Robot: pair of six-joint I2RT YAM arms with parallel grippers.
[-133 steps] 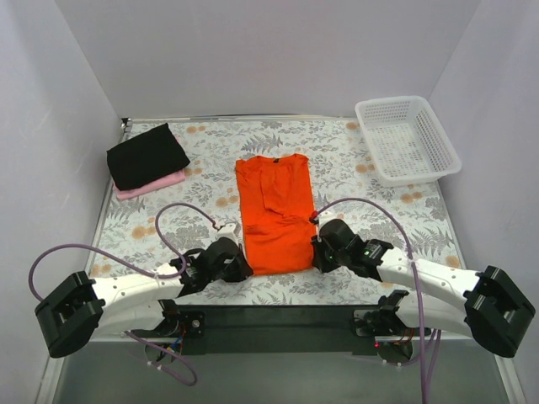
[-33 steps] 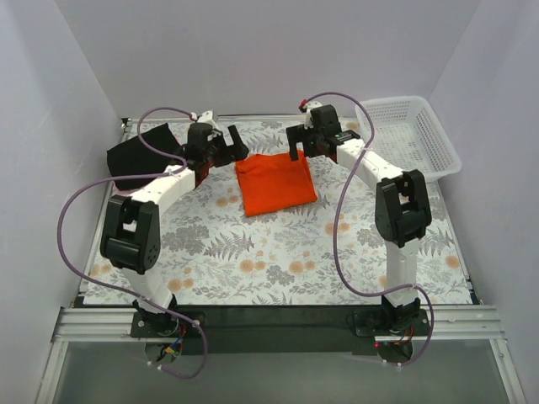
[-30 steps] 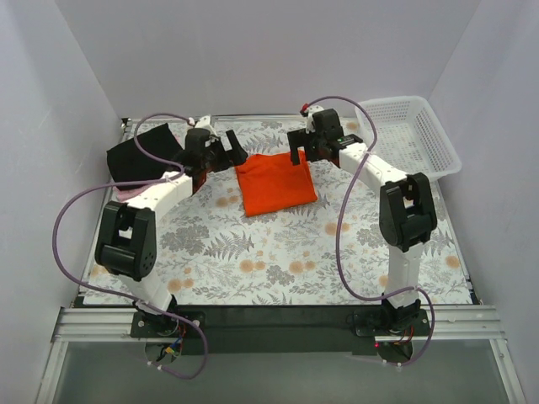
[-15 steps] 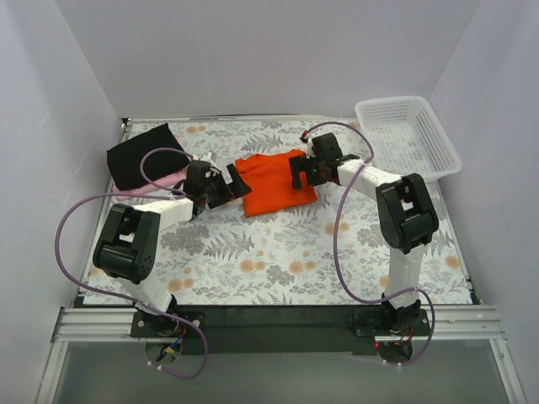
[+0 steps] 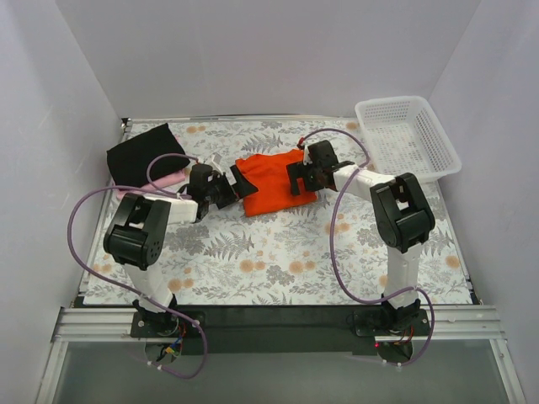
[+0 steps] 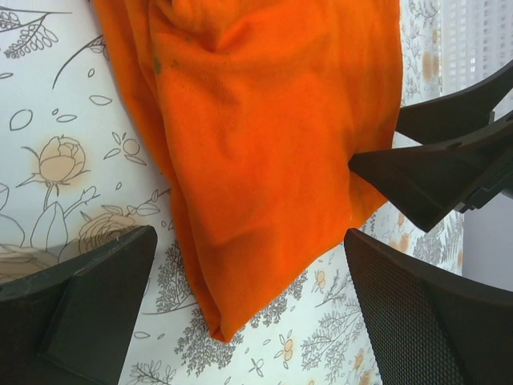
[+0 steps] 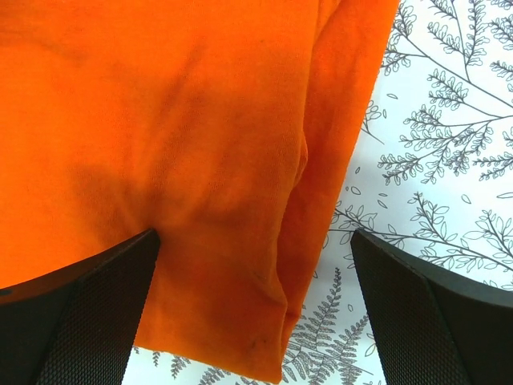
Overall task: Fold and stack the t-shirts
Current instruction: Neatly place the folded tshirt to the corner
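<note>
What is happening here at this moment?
Two robot arms are working on the orange t-shirt, which lies folded in the middle of the flowered table. The left tool and the right tool are at its two sides, both open, and neither grips the cloth. At the far left, a black t-shirt lies on a pink t-shirt. A white basket stands at the far right.

I read this as robot lab test cell, not home. Plain white walls (image 5: 278, 50) box table in on three sides. Arm bases (image 5: 164, 324) bolted to aluminium rail (image 5: 93, 324) at near edge. Purple cables (image 5: 71, 231) loop loose. Floral tablecloth (image 5: 278, 252) only homely touch.
</note>
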